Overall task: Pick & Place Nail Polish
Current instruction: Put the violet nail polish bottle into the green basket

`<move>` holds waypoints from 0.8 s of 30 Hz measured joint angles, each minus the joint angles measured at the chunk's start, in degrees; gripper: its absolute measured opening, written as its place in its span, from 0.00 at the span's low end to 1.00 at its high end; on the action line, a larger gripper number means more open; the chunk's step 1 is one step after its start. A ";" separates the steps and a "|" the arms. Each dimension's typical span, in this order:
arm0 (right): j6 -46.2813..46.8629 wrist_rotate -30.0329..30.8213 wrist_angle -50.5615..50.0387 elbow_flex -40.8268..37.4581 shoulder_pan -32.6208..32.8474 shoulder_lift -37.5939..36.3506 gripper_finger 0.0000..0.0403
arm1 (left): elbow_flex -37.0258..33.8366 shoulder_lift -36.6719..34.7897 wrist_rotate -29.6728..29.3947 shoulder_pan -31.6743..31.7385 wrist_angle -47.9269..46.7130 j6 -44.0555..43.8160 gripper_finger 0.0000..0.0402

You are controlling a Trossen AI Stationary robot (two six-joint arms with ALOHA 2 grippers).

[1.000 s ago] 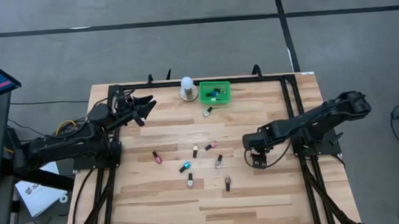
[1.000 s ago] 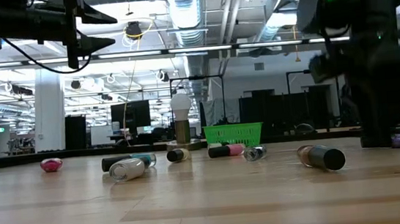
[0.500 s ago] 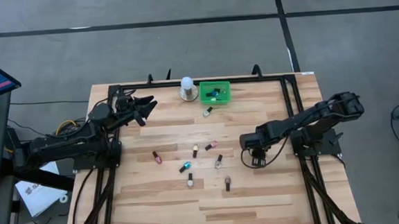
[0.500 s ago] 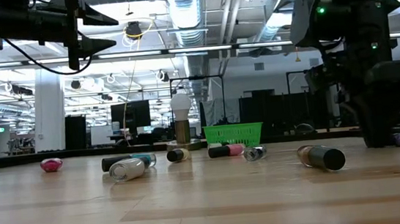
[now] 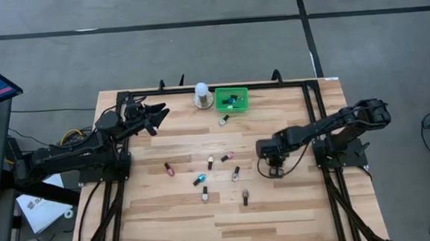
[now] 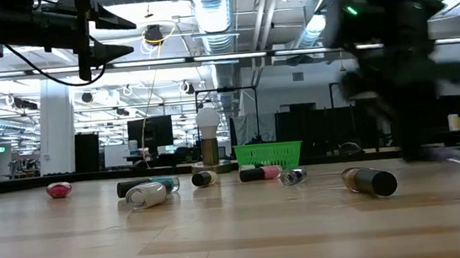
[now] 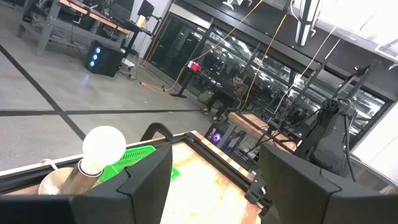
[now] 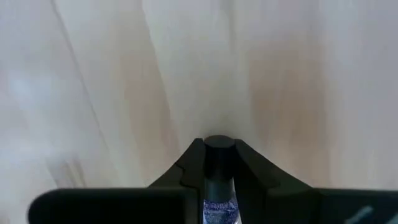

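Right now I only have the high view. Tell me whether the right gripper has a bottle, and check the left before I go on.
Observer: The right wrist view shows the right gripper shut on a nail polish bottle, with its dark cap clamped at the tip.
Operator: Give me its colour.
Observer: The body looks bluish-purple, though only a sliver shows.
Operator: Now the left.
Observer: The left gripper is open and empty. It faces the white dome-topped object and the green tray.
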 joint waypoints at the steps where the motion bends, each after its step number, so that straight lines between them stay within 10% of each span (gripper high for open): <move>1: -0.89 0.08 0.42 0.88 -1.23 -0.84 0.11 | 0.00 -0.01 0.00 -0.01 -0.01 0.00 0.59; 12: -16.46 0.70 5.03 16.55 -19.47 -0.38 0.12 | 0.00 -0.01 -0.02 -0.02 0.01 0.00 0.59; 24: -29.01 0.64 2.05 41.59 -33.18 21.82 0.12 | 0.00 -0.01 -0.02 -0.02 0.01 0.07 0.59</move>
